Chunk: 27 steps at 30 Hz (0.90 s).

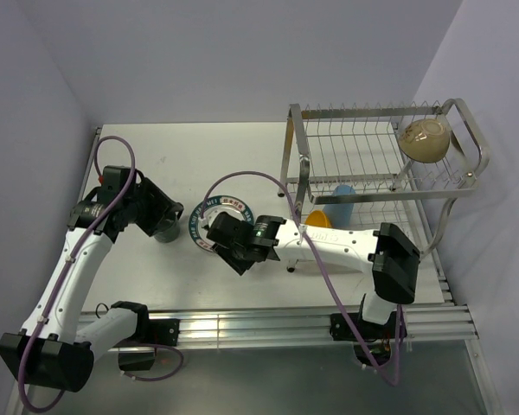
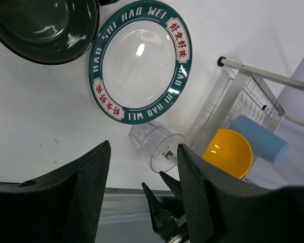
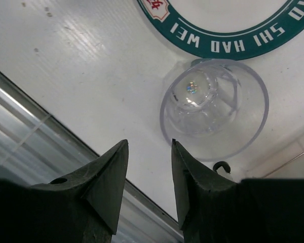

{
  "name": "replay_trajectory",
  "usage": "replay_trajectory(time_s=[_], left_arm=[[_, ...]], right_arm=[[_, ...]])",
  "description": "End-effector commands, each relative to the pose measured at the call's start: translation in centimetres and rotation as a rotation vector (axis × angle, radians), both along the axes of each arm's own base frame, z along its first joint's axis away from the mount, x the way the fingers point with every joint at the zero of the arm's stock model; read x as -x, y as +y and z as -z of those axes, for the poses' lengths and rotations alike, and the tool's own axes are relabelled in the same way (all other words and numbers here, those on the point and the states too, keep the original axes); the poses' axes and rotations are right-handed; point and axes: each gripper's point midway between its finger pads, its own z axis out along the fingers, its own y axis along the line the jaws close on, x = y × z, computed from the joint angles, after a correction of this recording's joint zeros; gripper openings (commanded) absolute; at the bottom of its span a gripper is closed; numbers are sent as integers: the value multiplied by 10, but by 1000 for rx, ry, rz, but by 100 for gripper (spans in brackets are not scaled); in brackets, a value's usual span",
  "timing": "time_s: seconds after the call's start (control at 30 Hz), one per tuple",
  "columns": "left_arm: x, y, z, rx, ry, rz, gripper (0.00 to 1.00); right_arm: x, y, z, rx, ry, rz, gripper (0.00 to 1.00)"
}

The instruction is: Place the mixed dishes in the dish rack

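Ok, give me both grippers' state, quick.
Left gripper: open, holding nothing.
Right gripper: open, empty, clear glass just ahead of it.

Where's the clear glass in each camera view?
Top external: cannot be made out.
Left wrist: clear glass, lower centre, just below the plate.
Right wrist: centre right, just under the plate's rim.
Shared landmark: that teal-rimmed plate, seen in all three views.
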Motion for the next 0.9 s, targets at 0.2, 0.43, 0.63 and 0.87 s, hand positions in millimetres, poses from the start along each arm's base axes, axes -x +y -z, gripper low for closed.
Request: replay_trajectory(time_s=[0.2,0.43,0.63,0.87], left_arm=[[6,-6,-5,35,-13,24,60],[7,-2,-7,15,-15,20,61],[4,-4,-16,27,-43,29,61],[-10,-19,-79,89,-301,122,66]], right_arm=[[-27,12,8,14,-56,-9,45],[-26,13,21,33,-43,-17,34],[-32,14,9,19,-84,1,4],[-40,35,-91,-167,-134,47,0]])
